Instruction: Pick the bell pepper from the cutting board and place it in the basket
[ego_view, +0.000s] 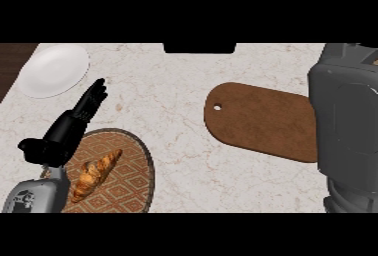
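You cannot find the bell pepper in this view, so you cannot tell where it lies. The cutting board (258, 122), brown with a small hole near its rounded left end, lies flat on the table (177, 80) right of centre. Its right end is covered by the big grey right forearm (347, 125) that fills the view's right side. The right robot hand does not show, so you cannot tell how it stands or whether it has hold of anything. The placemat (150, 165) sits at the lower left, well apart from the board, with a croissant (94, 175) lying on it. Your left robot hand (70, 127) hangs over the placemat's far left rim — fingers straight, holding nothing, tips pointing past the white plate (53, 70) near the table's far left corner.
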